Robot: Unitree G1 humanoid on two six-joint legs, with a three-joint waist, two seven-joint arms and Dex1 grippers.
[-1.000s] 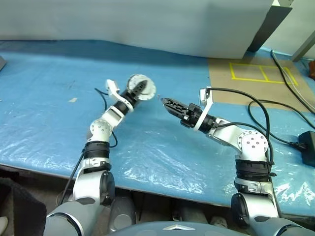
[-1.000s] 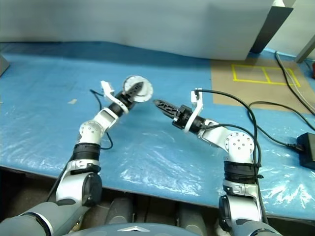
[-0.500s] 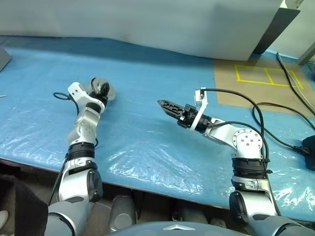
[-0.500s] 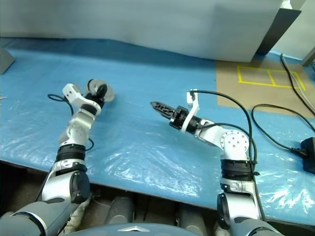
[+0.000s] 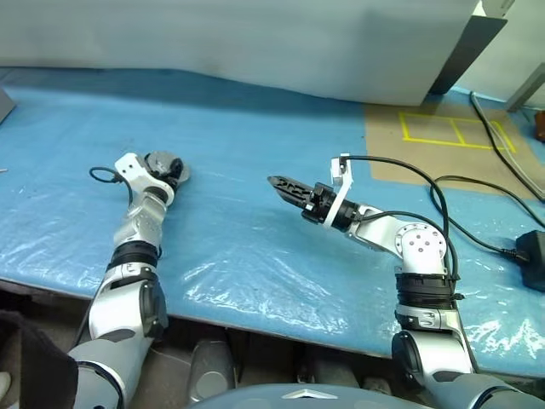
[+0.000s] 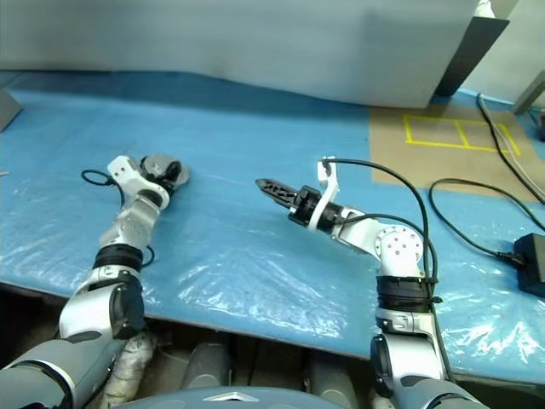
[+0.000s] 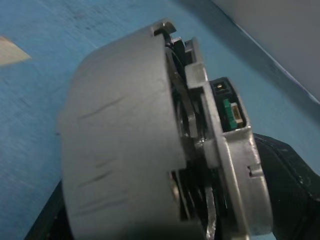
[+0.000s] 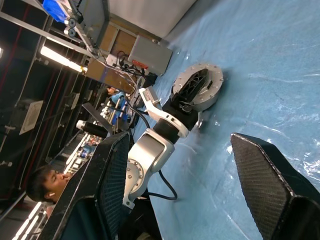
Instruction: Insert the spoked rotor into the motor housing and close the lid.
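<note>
– Where is the motor housing (image 7: 120,150)?

– Far out on the robot's left side of the desk (image 5: 255,247), low over the blue plastic sheet that covers it. Whether it rests on the sheet or hangs just above it I cannot tell.

– And the lid (image 7: 230,150)?

– Set against the housing, the two tilted up on edge together. In the left wrist view a narrow seam runs between them, with dark parts inside it that I cannot make out, and a small green connector (image 7: 232,112) sits by the lid's rim. From the right wrist view a flat, round face with small screw holes near its rim is turned towards the middle of the desk.

– Has the left gripper (image 5: 164,170) hold of it?

– It sits right at the housing, with the metal body close in front of its camera. Whether it clamps the housing or merely straddles it, I cannot tell.

– The right gripper (image 5: 281,182)?

– Held above the middle of the desk, pointing towards the robot's left, well apart from the housing. Its two black fingers (image 8: 265,175) stand wide apart with nothing between them.

– Anything else about?

– Black cables (image 5: 477,204) trail over the desk's right side beside a brown patch marked with yellow tape (image 5: 451,128). A person (image 8: 47,182) is in the background of the right wrist view.
</note>
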